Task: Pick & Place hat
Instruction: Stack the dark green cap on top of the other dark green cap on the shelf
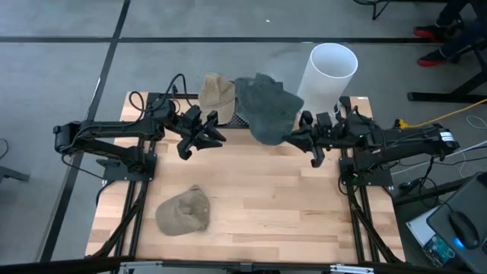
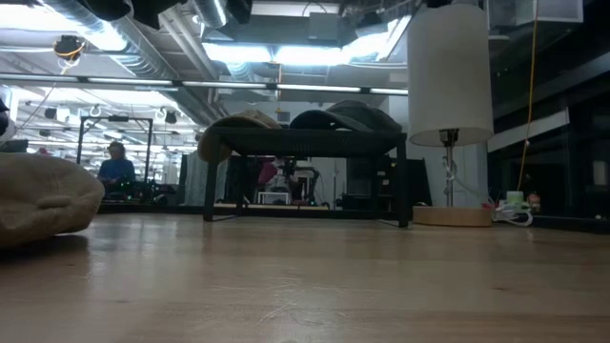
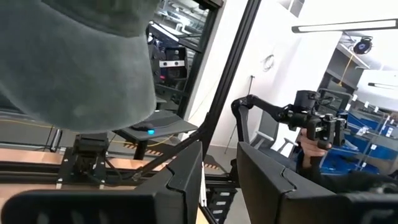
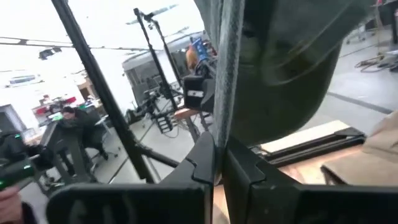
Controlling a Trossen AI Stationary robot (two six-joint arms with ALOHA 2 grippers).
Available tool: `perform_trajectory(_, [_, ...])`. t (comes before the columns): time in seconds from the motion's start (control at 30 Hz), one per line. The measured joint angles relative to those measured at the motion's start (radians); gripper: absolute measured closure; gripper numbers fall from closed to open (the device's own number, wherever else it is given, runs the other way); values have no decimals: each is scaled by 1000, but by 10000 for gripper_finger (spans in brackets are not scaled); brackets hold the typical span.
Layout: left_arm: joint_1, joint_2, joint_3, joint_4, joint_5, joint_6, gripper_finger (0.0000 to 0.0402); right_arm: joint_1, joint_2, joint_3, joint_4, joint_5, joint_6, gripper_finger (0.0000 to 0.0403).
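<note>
A dark grey-green hat [image 1: 266,106] hangs in the air above and in front of the black rack [image 2: 305,143] at the table's far edge. My right gripper [image 1: 293,138] is at the hat's right side, shut on its edge. My left gripper [image 1: 219,137] hovers open just left of the hat with nothing between its fingers; the left wrist view shows the hat's crown [image 3: 74,62] close ahead. A tan hat [image 1: 217,93] rests on the rack's left part. Another tan hat [image 1: 184,211] lies on the table near the front left. My right gripper pinches a thin edge of the grey-green hat [image 4: 225,93] between its two fingers. The fingers come about level from the table's right side. The edge runs on past the fingertips into the hat's body. In the low view another dark hat [image 2: 357,116] lies on the rack's top.
A tall white cylinder [image 1: 329,72] on a round wooden base stands at the far right, close behind my right arm. The wooden table top [image 1: 266,205] stretches from the rack to the near edge. Beyond the table, a person [image 2: 116,164] sits in the room.
</note>
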Motion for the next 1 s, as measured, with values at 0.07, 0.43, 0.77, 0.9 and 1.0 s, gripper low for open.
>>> perform_trajectory(0.07, [-5,0,0,-5,0,0,307,0,-8,0,-2,0,-4,389])
perform_trajectory(0.43, [-12,1,0,-7,65,-28,312,3,-92,-307,357,103,108,389])
perform_trajectory(0.77, [-7,0,0,-6,60,-27,315,86,204,-501,1028,309,138,389])
perform_trajectory(0.9, [-8,0,0,-7,60,-29,315,85,279,-422,997,240,139,389])
perform_trajectory(1.0, [-8,0,0,-7,59,-29,315,93,342,-367,1001,218,142,389])
